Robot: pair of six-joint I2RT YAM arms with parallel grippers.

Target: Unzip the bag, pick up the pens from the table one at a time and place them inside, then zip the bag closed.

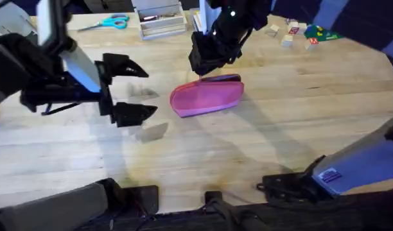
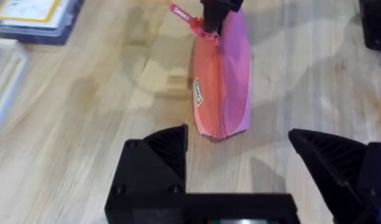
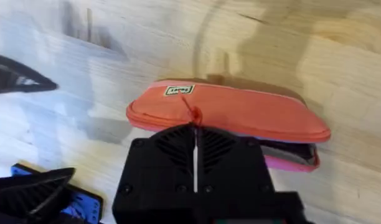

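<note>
Right hand [image 1: 201, 69] is clenched on the pink pencil pouch [image 1: 206, 97] zipper tab; left hand [image 1: 127, 90] hangs released nearby. Pouch looks soft & light, prob. slides w/o bracing its end.

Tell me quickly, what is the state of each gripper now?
Left gripper: open, holding nothing, beside the pink pencil pouch.
Right gripper: shut at the pouch's zipper pull.

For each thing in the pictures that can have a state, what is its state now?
Bag: lying on the table, partly unzipped at one end.
Left gripper: open, empty, beside the bag, apart from it.
Right gripper: shut on the bag's zipper pull.
Scissors: closed, lying flat at the table's far edge.
</note>
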